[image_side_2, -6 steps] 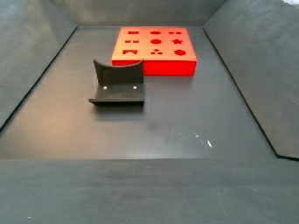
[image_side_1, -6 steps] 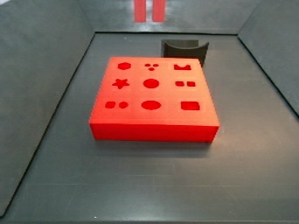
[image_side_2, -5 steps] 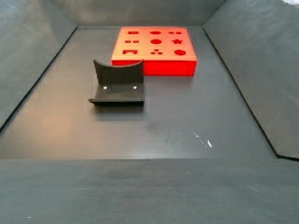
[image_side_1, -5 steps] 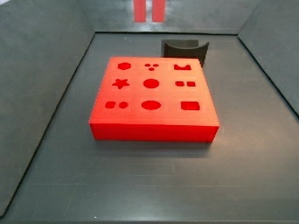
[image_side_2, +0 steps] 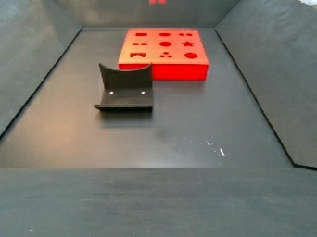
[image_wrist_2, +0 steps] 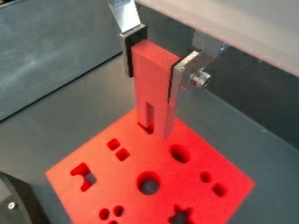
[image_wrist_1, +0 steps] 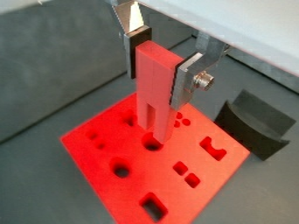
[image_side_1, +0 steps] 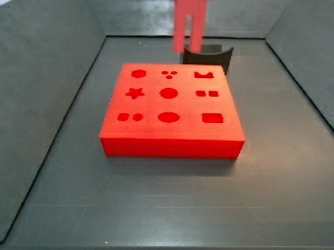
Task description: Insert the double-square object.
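My gripper (image_wrist_1: 158, 80) is shut on the double-square object (image_wrist_1: 156, 92), a slim red peg held upright between the silver fingers (image_wrist_1: 187, 79). Both wrist views show this grip; in the second one the gripper (image_wrist_2: 153, 83) holds the peg (image_wrist_2: 152, 96) the same way. The peg hangs well above the big red block (image_wrist_1: 100, 144) with shaped holes. In a side view the peg (image_side_1: 189, 24) comes down from the top edge, over the far end of the block (image_side_1: 170, 142). The block's double-square hole (image_side_1: 206, 94) is open.
The dark fixture (image_side_1: 209, 54) stands on the floor just behind the block, and it also shows in a side view (image_side_2: 124, 88) and a wrist view (image_wrist_1: 260, 122). The block (image_side_2: 164, 67) lies on a dark floor enclosed by sloping grey walls.
The peg has moved lower and to the right in the side view and now hangs nearer the block's far end. The block and fixture have not moved.
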